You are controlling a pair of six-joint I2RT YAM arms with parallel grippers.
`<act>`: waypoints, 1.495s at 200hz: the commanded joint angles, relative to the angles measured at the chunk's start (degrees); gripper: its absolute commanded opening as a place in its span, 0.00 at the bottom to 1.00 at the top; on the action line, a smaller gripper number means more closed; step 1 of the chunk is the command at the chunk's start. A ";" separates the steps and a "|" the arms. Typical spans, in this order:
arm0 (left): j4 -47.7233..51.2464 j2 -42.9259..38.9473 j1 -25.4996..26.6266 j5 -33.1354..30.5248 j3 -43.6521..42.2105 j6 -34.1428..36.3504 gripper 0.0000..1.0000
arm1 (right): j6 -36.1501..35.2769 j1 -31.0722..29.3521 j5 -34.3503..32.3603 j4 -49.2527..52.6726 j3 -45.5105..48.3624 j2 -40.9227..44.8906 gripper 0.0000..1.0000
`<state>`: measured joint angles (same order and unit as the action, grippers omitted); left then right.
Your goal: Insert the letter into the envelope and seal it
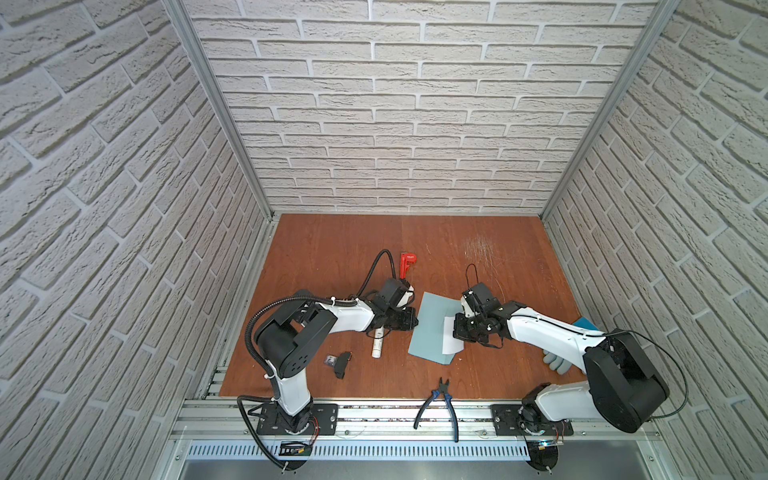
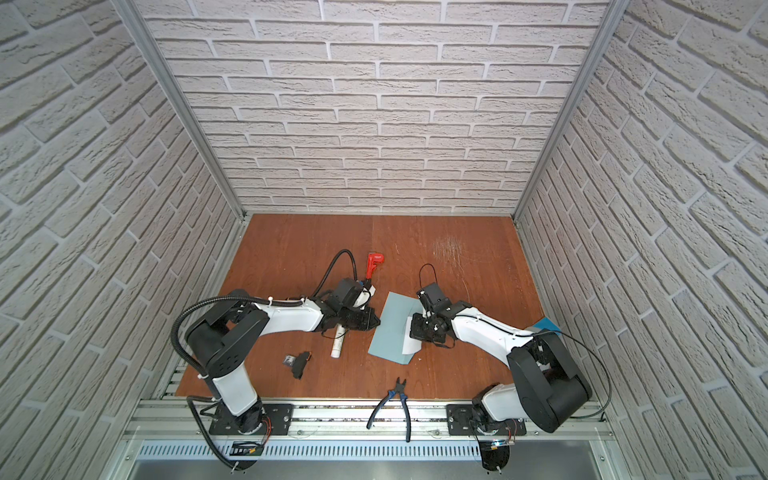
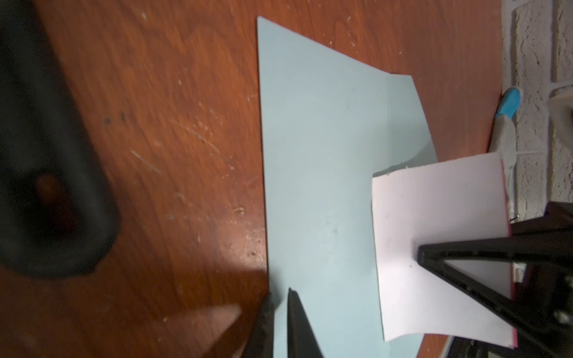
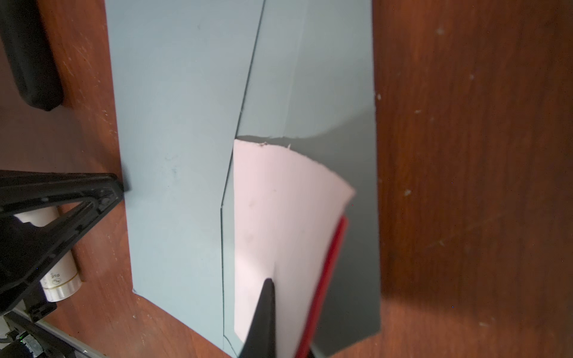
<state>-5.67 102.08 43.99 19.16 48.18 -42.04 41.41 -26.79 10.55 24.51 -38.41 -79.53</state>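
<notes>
Tabletop (image 1: 332, 257) of brown wood, with the envelope (image 1: 430, 332) lying flat near its middle, between the two arms. In the right wrist view, what I took for its open flap lay on the side toward the right arm. Over that side sat the letter (image 4: 273, 217), white face up and bowed upward, with its red edge away from the pocket. Its long edge lay just beside the pocket's edge, and I could see none of it inside.

The right gripper (image 4: 274, 288) was clamped on the letter's red-edged side. The left gripper (image 3: 280, 294) had its jaws almost together across the envelope's opposite edge, one above and one below, and I judged that it pinched the paper. The glue stick (image 1: 377, 340) lay just beside the left gripper, apart from the envelope.

Step in hand, as I judged it: feeding the letter into the pocket. To do it well I needed:
- the left grip firm, so that the envelope could not slide;
- the letter lowered until its bow flattened;
- its leading edge steered under the pocket's edge before any push toward the left arm.

A push made too high would have ridden over the envelope's front, and one too hard would have buckled the letter.
</notes>
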 commanded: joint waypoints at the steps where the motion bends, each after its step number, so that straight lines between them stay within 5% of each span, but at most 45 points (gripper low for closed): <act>1: 9.00 3.23 -0.40 -2.63 -1.87 1.02 0.13 | 0.40 0.07 0.93 0.98 -1.61 -0.71 0.05; 224: 8.74 4.06 -0.48 -1.25 -0.83 2.51 0.11 | -7.79 0.07 2.22 -1.23 -5.37 -5.42 0.05; 299: 8.51 3.59 -0.48 -0.47 -1.06 2.17 0.11 | -3.82 0.15 4.12 -11.36 -0.92 -6.78 0.05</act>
<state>-5.02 102.76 43.62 20.51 49.04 -40.66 35.83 -26.76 13.56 18.74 -40.58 -86.17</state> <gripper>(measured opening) 0.112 0.057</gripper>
